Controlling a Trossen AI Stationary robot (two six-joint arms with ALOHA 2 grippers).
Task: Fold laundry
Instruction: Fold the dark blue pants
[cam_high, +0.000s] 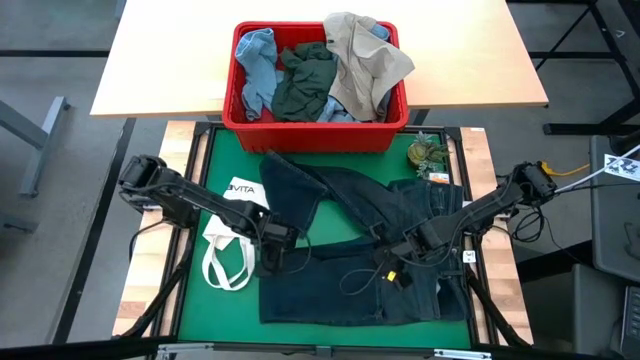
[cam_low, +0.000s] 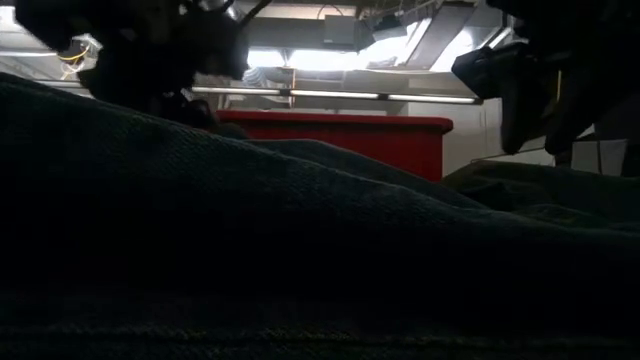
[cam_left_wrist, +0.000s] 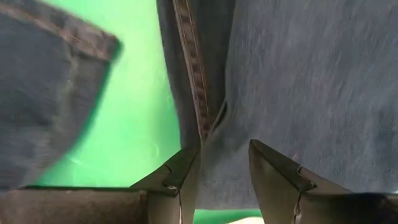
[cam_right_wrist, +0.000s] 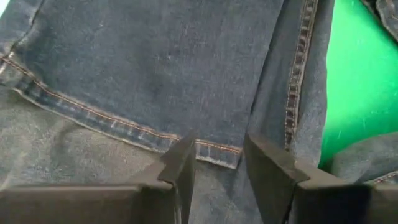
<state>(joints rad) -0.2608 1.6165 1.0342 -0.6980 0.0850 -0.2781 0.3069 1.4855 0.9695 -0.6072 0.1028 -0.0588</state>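
Dark navy jeans (cam_high: 360, 265) lie spread on the green mat (cam_high: 225, 165), one leg slanting toward the far left. My left gripper (cam_high: 272, 245) is open and points down over the jeans' left part, beside a stitched seam (cam_left_wrist: 193, 81); its fingers (cam_left_wrist: 183, 174) show a gap. My right gripper (cam_high: 400, 252) is open over the jeans' middle, its fingers (cam_right_wrist: 183, 162) standing on either side of a stitched hem (cam_right_wrist: 124, 127). More laundry, light blue, dark green and beige, fills the red basket (cam_high: 318, 125). In the low view the jeans (cam_low: 300, 250) fill the foreground. My left gripper points down at the denim beside the seam (cam_left_wrist: 202, 124); whether its fingertips touch the cloth I cannot tell. My right gripper points down over the hem's edge (cam_right_wrist: 214, 148); whether it touches I cannot tell either. Nothing is pinched in either gap.
A white tote bag (cam_high: 232, 235) with loop handles lies on the mat's left side, close to my left gripper. A small olive object (cam_high: 428, 155) sits at the mat's far right corner. The red basket (cam_low: 340, 135) stands at the far edge, before a wooden tabletop (cam_high: 160, 60).
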